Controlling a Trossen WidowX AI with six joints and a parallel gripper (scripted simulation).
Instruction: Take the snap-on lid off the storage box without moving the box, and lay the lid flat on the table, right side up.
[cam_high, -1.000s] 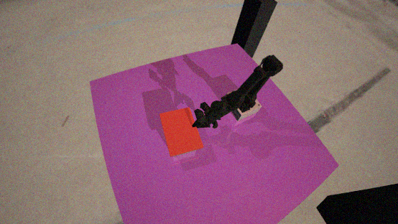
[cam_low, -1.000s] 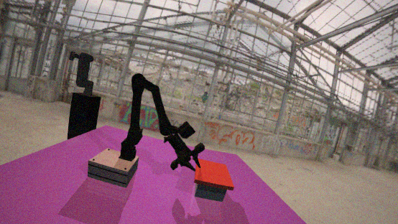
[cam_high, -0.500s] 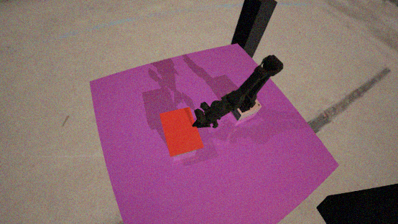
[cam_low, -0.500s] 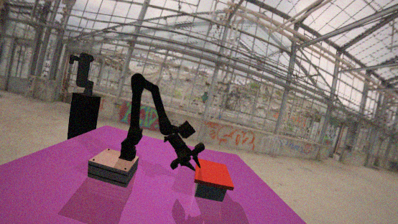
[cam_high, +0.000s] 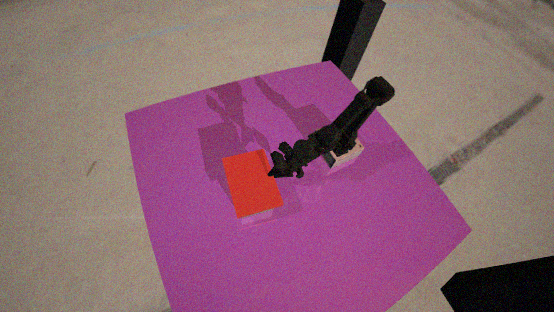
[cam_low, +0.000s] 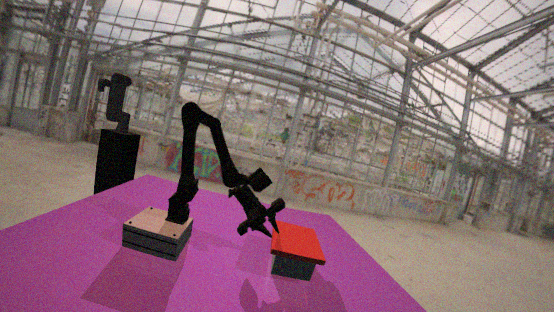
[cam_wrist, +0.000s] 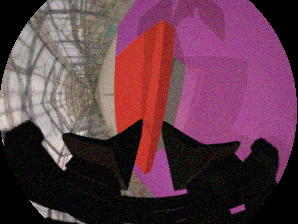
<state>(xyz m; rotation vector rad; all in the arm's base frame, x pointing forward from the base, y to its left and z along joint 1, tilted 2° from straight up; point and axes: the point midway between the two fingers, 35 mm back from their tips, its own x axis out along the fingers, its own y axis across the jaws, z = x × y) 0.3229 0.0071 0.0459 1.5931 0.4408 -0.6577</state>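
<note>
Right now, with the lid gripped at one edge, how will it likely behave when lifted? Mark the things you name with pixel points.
The red lid (cam_high: 253, 183) (cam_low: 299, 242) (cam_wrist: 131, 85) looks stiff: its panel stays flat. Gripped by the gripper (cam_high: 270, 173) (cam_low: 275, 235) (cam_wrist: 152, 131) at one edge, it may tilt, its far side probably sagging or catching on the gray box (cam_low: 292, 267) (cam_wrist: 175, 92).

Beyond my gripper (cam_high: 274, 172) (cam_low: 275, 235) (cam_wrist: 152, 123), the red lid (cam_high: 252, 183) (cam_low: 298, 243) (cam_wrist: 131, 85) is presenting a smooth, matt, plastic-like surface; my fingers are showing a dark, matt finish.

Box (cam_high: 257, 217) (cam_low: 292, 267) (cam_wrist: 176, 92): on table (cam_high: 350, 225) (cam_low: 220, 290) (cam_wrist: 267, 100), before my base (cam_high: 356, 150) (cam_low: 134, 224). Lid (cam_high: 252, 185) (cam_low: 298, 243) (cam_wrist: 131, 85): on box, near edge in my pincer (cam_high: 271, 173) (cam_low: 275, 234) (cam_wrist: 152, 123). Second arm (cam_low: 116, 102): on pedestal (cam_low: 116, 162), beyond table in exterior view.
</note>
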